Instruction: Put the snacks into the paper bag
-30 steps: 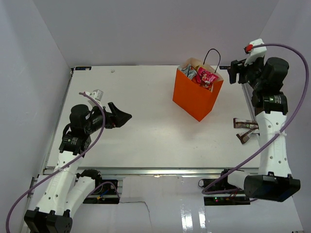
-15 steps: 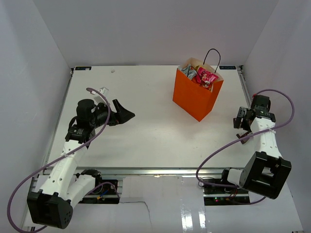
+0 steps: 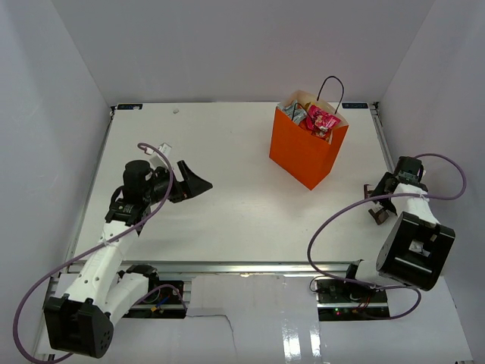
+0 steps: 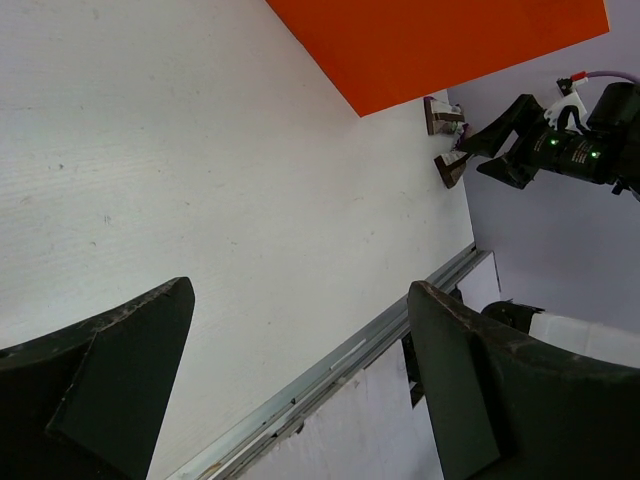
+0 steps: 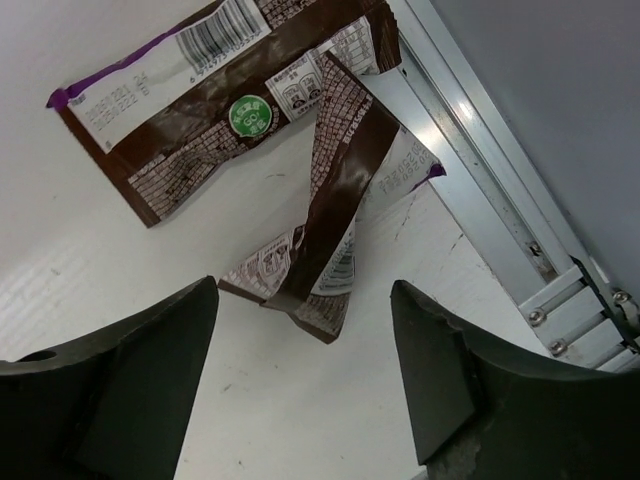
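right pincer [image 5: 303, 295]: jaws spread wide, nothing gripped; dark matte wedge-shaped fingers with scuffed edges, low over the right edge of the counter.
folded wrapper [image 5: 325, 215]: right under the right pincer, between its two fingers in the wrist view, contact not visible; glossy brown foil, creased and bent into a tent shape, with white print panels and a purple corner tip.
flat wrapper [image 5: 225, 105]: just beyond the folded one, overlapping it at one end; long brown strip lying flat, with a barcode, a round green logo and a purple end seal.
counter [image 3: 227, 152]: white, matte, fine ribbed grain; both wrappers lie on it near the right side, apart from the bag.
rail [image 5: 490, 170]: bare aluminium strip with screws, just beside the wrappers along the counter edge; grey wall beyond it.
left pincer [image 4: 300, 340]: jaws wide apart, empty; black blunt fingers above bare counter on the left half, facing the bag.
paper bag [image 3: 303, 155]: upright on the far-right part of the counter; bright orange, smooth flat sides, sharp box corners, pale inside, thin black cord handle looped above the mouth.
pink foil packet [image 3: 324, 120]: in the bag mouth, shiny, crinkled, poking above the rim.
silvery-teal packet [image 3: 294, 112]: beside it inside the bag, crumpled; other contents too small to tell.
walls [image 3: 227, 45]: plain white panels around three sides of the counter.
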